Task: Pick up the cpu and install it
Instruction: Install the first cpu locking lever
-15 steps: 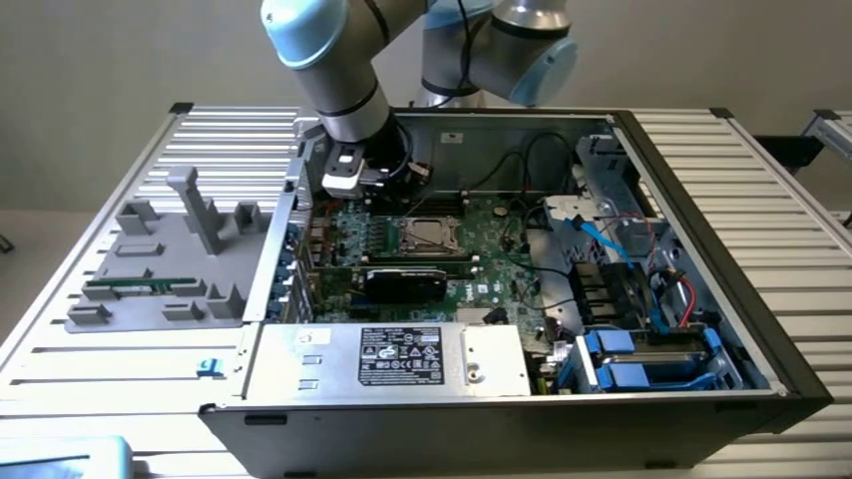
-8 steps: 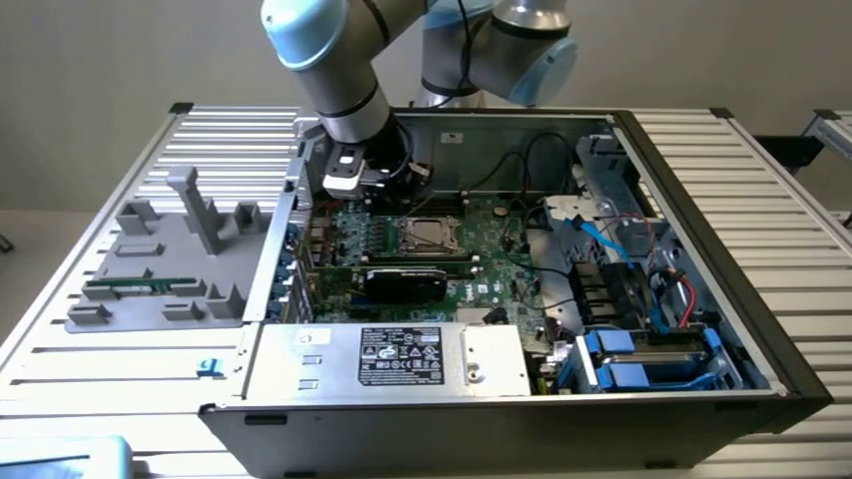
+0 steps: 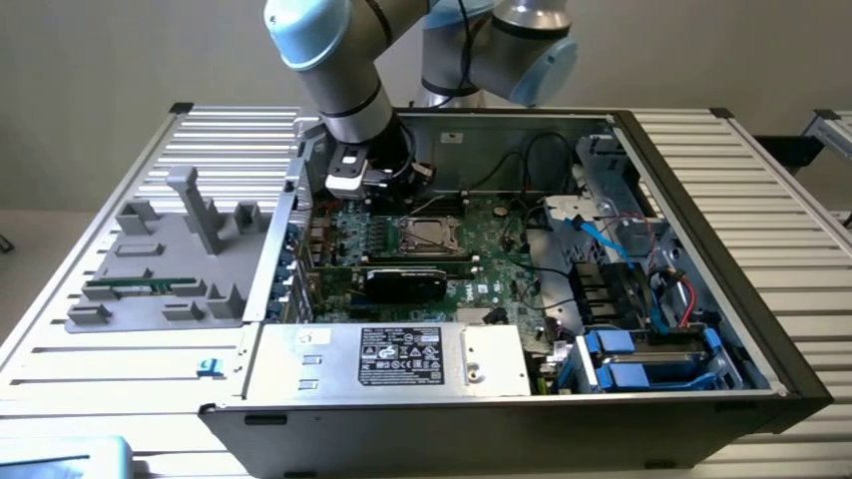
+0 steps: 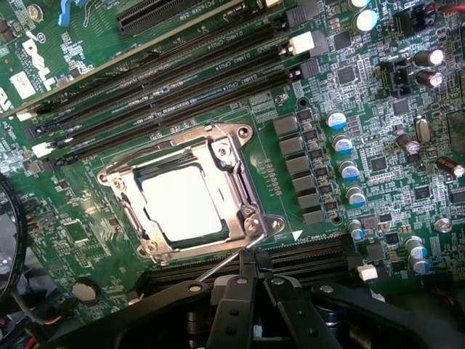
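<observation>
A single grey-and-blue robot arm (image 3: pixel 339 75) reaches steeply downward, wrist bent, its black pincer (image 4: pixel 258 280) closed, fingertips pressed together and pointing down.

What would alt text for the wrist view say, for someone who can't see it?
A pale square cpu sits in its metal socket frame on a green motherboard. The black gripper, fingers shut and holding nothing, hangs over the socket's thin lever, beside long black memory slots and blue-topped capacitors.
</observation>
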Controlling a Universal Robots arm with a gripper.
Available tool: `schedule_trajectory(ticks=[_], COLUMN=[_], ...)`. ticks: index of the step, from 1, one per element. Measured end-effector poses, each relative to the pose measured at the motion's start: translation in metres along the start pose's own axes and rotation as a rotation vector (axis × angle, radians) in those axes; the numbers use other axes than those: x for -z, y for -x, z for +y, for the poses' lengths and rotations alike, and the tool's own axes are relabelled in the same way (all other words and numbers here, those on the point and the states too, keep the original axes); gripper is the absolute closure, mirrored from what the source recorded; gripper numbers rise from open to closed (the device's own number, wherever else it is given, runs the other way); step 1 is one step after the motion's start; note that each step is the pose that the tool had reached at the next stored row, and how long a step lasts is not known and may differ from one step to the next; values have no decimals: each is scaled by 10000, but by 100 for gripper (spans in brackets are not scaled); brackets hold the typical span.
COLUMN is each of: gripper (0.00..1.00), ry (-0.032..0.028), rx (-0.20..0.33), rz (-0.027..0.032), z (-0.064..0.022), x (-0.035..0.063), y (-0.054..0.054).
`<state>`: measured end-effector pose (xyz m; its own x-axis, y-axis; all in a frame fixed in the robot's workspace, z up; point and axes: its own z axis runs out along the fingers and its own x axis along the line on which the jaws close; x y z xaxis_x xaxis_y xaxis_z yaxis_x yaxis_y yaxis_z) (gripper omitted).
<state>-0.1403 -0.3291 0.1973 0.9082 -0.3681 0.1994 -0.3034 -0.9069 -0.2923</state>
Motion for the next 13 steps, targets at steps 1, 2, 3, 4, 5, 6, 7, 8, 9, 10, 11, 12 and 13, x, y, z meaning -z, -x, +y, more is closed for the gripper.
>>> schedule_trajectory(ticks=[1, 2, 3, 4, 5, 6, 7, 8, 9, 10, 11, 12, 13], gripper=[89, 89, 89, 89, 89, 89, 89, 89, 89, 89, 89, 89, 89], ry=[0, -1, -1, -2, -2, -3, -2, -2, -2, -2, -3, -4, -5], rx=[0, 0, 0, 0, 1, 1, 0, 1, 1, 1, 1, 1, 1], rz=[1, 2, 2, 4, 4, 5, 7, 7, 7, 8, 9, 11, 11], z=[-2, -4, -6, -8, -9, -10, -10, -11, -11, -11, -11, -11, -10], x=[-2, -4, -6, -8, -10, -12, -14, -16, -19, -21, -25, -27, -32], y=[-4, -10, -17, -23, -28, -31, -33, -35, -38, -39, -41, -41, -42])
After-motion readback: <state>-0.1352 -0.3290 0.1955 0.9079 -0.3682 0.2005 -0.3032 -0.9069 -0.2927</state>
